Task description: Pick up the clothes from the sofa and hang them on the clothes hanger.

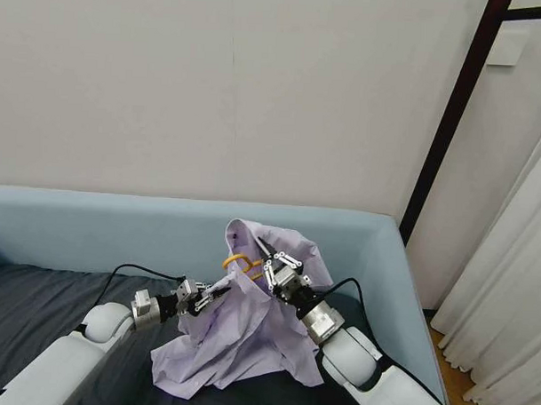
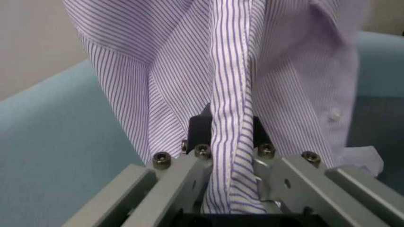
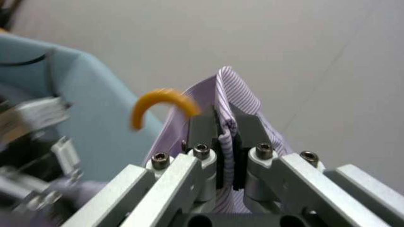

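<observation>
Left pincer (image 1: 216, 292) was over the sofa seat, clamped on the front placket of the lilac striped shirt (image 1: 248, 335); in the left wrist view the stitched strip ran straight down between its fingers (image 2: 200, 126), cloth nipped tight. Right pincer (image 1: 267, 253) sat higher and just to the right of it, pinching a fold of the same shirt near the top; in the right wrist view that fold was squeezed between both pads (image 3: 205, 125). Orange hanger hook (image 1: 237, 258) stuck out of the cloth between the two pincers, just beside the right one; part of the hanger's body showed too, the rest was hidden under fabric, so I couldn't tell how it sat inside. The top of the shirt was held up in a peak in front of the light-blue backrest (image 1: 92, 227); the lower part lay bunched on the dark seat cushion (image 1: 36, 301), between the two arms, one hem corner spread flat toward the robot. Plain pale wall (image 1: 212, 85) was behind the sofa; white curtain (image 1: 507, 308) at far right.
</observation>
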